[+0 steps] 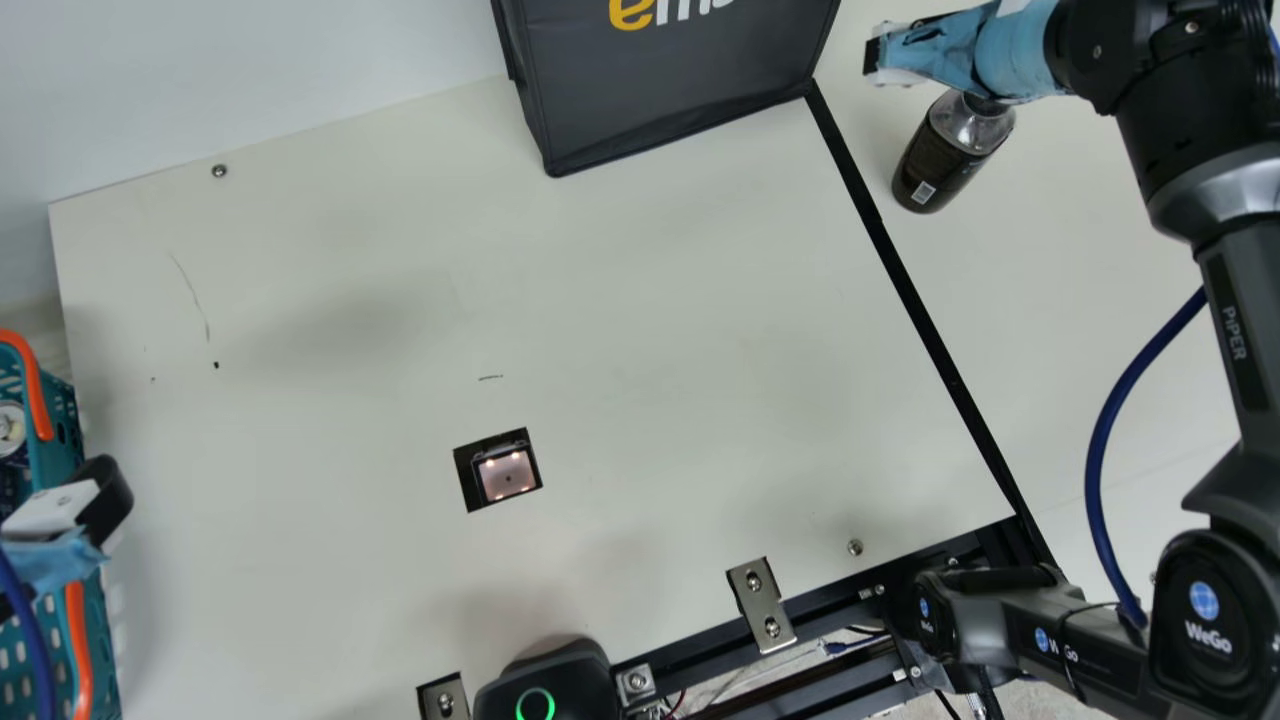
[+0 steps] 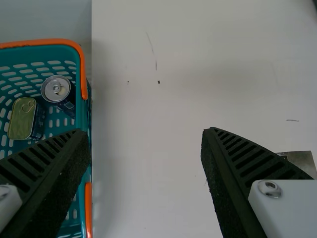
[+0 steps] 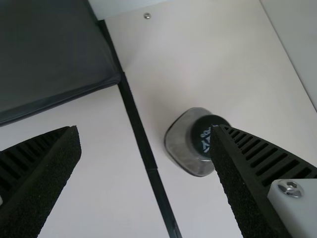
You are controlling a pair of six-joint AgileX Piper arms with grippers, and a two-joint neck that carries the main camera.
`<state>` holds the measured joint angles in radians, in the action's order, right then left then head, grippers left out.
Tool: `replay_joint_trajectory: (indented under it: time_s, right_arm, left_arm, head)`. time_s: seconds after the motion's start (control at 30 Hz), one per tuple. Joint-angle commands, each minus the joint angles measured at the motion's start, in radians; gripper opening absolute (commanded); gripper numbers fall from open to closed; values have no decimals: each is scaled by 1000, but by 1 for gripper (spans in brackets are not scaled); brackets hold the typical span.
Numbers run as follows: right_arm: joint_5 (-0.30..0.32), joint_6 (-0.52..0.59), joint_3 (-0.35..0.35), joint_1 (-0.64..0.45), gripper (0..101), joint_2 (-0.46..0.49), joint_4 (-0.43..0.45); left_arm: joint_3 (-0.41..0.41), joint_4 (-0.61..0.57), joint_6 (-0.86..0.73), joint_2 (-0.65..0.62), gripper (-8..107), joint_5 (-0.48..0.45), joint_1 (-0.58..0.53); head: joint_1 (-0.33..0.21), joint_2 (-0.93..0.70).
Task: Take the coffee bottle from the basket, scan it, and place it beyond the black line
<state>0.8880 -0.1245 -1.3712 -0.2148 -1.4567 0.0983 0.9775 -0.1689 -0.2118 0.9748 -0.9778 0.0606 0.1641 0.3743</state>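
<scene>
Right, bottle (image 1: 940, 165) beyond the black line (image 1: 915, 290)!

And it's upright at the far right, on the line's right side, with the right claw (image 1: 876, 57) just above. That claw is wide, its fingers well apart, and from its wrist one of them overlaps the cap (image 3: 204, 134); whether they touch, I can't tell. Over on the left, the left claw (image 1: 100, 500) is wide too, one finger above the basket (image 2: 82, 64), the other above the table (image 2: 143, 148). Inside that basket, a round can (image 2: 57, 89) sits beside a flatter tin (image 2: 21, 119). Mid-table, the scanner (image 1: 506, 475) glows in its cutout, while the dark bag (image 1: 670, 100) stands at the far side, a corner by the line's far end.
</scene>
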Motion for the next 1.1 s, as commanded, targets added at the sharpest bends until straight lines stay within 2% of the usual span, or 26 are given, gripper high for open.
replay_joint_trajectory:
  time_s: [0.0, 1.07]
  right_arm:
    - [2, -5, 0, 20, 91, 5, -1]
    - [8, -110, 106, 286, 91, 148, 60]
  left_arm:
    - [0, 0, 0, 0, 90, 0, 0]
    - [0, 0, 0, 0, 90, 0, 0]
  head:
    - [-26, 2]
    - [-26, 2]
